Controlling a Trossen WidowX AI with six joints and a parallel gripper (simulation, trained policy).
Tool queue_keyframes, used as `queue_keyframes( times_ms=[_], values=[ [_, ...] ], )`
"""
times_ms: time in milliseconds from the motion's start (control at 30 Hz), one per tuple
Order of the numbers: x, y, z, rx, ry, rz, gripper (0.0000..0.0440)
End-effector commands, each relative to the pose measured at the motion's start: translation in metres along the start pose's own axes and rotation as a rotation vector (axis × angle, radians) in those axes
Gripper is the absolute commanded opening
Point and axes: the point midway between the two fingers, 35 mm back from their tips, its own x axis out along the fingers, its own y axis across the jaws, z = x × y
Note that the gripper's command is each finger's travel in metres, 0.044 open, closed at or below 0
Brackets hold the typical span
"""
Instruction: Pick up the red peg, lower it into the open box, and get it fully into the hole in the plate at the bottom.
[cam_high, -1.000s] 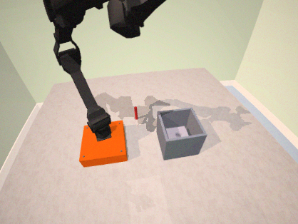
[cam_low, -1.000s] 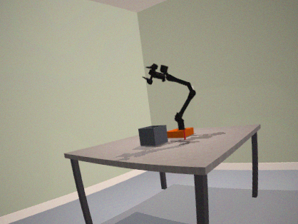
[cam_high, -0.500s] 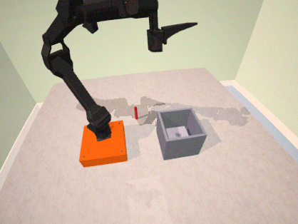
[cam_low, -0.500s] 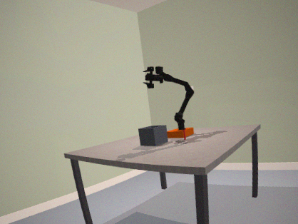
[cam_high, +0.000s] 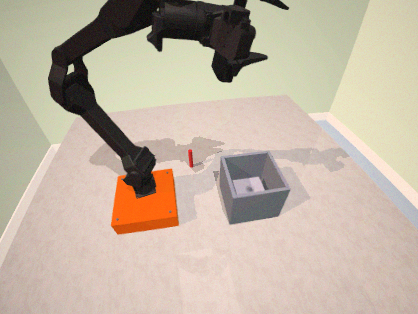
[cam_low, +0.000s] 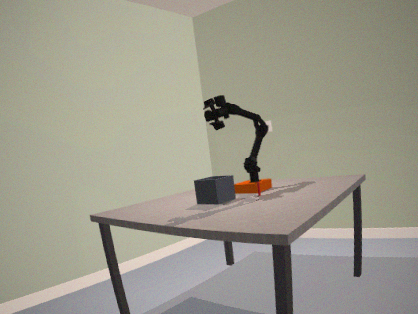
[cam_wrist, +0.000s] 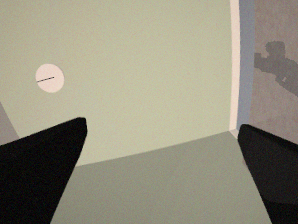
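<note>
In the top view, the red peg (cam_high: 190, 158) (cam_low: 259, 189) stands upright on the table (cam_high: 210, 270) (cam_low: 210, 215), between the orange block (cam_high: 155, 210) (cam_low: 250, 187) and the open gray box (cam_high: 256, 209) (cam_low: 215, 190). It is outside the box and touches neither of the 2. Through the box's open top, a pale plate (cam_high: 243, 185) with 1 dark hole shows at the bottom. The black arm (cam_high: 102, 125) (cam_low: 256, 145) rises from the orange block, bends, and reaches across the upper part of the view. The tool (cam_high: 267, 31) (cam_low: 211, 115) (cam_wrist: 164, 129) is near the top edge, its 2 fingers spread wide apart.

In the exterior view, the arm holds the tool high above the table, well apart from the peg and the box. The peg is a thin red upright line in front of the orange block, and the box stands to the left of it in this view. The plate is hidden by the box's walls.

In the wrist view, the 2 black fingers stand wide apart with nothing clamped between them. Beyond them are the green walls (cam_wrist: 150, 65) and 1 round white disc (cam_wrist: 49, 78) with a thin dark line on it.
</note>
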Motion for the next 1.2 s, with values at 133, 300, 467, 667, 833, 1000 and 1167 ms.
queue_keyframes(
  times_ms=[133, 300, 467, 667, 833, 1000, 1167],
  values=[
    [0.019, -0.034, -0.029, 0.126, 0.083, -0.145, 0.0437],
    [0.027, -0.058, -0.049, 0.192, 0.126, -0.248, 0.0436],
    [0.031, -0.083, -0.068, 0.245, 0.161, -0.355, 0.0435],
    [0.033, -0.116, -0.09, 0.289, 0.19, -0.492, 0.0434],
    [0.03, -0.145, -0.107, 0.312, 0.205, -0.614, 0.0433],
    [0.024, -0.175, -0.122, 0.32, 0.211, -0.741, 0.0433],
    [0.015, -0.205, -0.136, 0.312, 0.208, -0.869, 0.0434]
  ],
)
